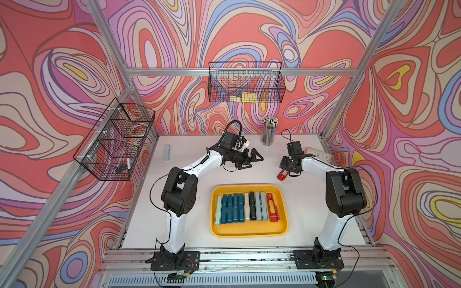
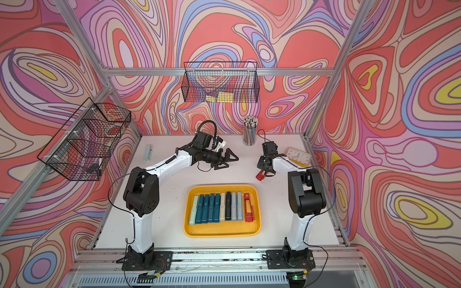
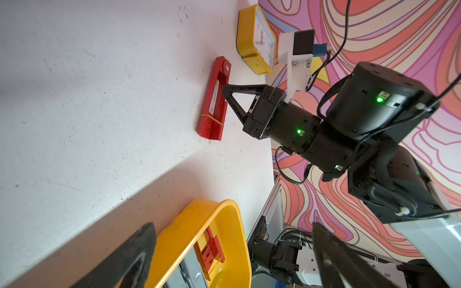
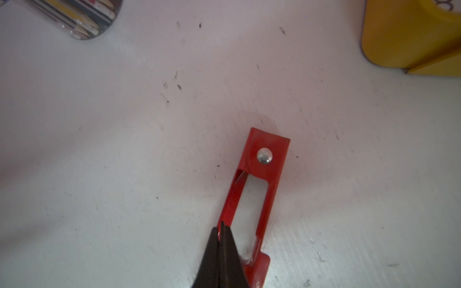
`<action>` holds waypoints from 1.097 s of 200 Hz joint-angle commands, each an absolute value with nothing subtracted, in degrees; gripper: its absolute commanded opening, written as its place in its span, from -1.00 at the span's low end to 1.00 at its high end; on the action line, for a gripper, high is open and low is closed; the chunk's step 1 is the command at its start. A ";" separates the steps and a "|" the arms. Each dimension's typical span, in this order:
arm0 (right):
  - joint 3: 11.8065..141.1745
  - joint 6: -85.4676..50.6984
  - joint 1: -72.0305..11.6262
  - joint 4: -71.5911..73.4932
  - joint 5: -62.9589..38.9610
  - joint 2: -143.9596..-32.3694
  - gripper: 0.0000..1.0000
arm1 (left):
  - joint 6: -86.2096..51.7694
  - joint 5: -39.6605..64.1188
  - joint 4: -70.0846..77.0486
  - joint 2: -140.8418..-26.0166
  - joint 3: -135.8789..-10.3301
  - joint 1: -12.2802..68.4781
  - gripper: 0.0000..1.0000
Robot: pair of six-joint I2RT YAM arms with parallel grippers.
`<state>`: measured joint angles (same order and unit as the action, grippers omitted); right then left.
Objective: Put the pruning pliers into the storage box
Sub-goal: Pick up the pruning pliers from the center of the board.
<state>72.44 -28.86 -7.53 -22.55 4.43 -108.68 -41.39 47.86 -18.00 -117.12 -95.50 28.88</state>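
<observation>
A red pruning pliers [image 4: 264,159] lies on the white table right of centre, also visible in both top views [image 1: 282,175] [image 2: 260,175]. My right gripper [image 4: 221,227] is shut, its tips pinching one thin side wall of that tool; the left wrist view shows the same grip [image 3: 224,88]. The yellow storage box [image 1: 249,234] sits at the front middle and holds a row of several pruning pliers [image 1: 237,208], with a red one [image 1: 272,207] at its right end. A grey pruning pliers [image 1: 167,152] lies at the far left. My left gripper [image 1: 257,158] hovers open and empty behind the box.
A yellow clock [image 1: 319,154] stands just right of the right gripper. Near the back wall is a cup of pencils [image 1: 269,134]. Black wire baskets hang on the back wall [image 1: 245,82] and the left frame [image 1: 114,142].
</observation>
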 commanded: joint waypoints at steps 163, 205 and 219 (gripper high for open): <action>74.56 -30.06 -6.59 -19.52 3.30 -113.32 -0.63 | -41.13 49.53 -18.81 -120.28 -98.98 28.96 0.99; 75.46 -30.06 -6.48 -19.60 2.95 -114.51 -0.63 | -40.43 49.51 -20.50 -120.94 -100.98 28.92 0.98; 75.69 -30.14 -6.46 -19.60 2.61 -115.00 -0.63 | -40.43 49.52 -20.51 -120.94 -100.99 28.95 0.98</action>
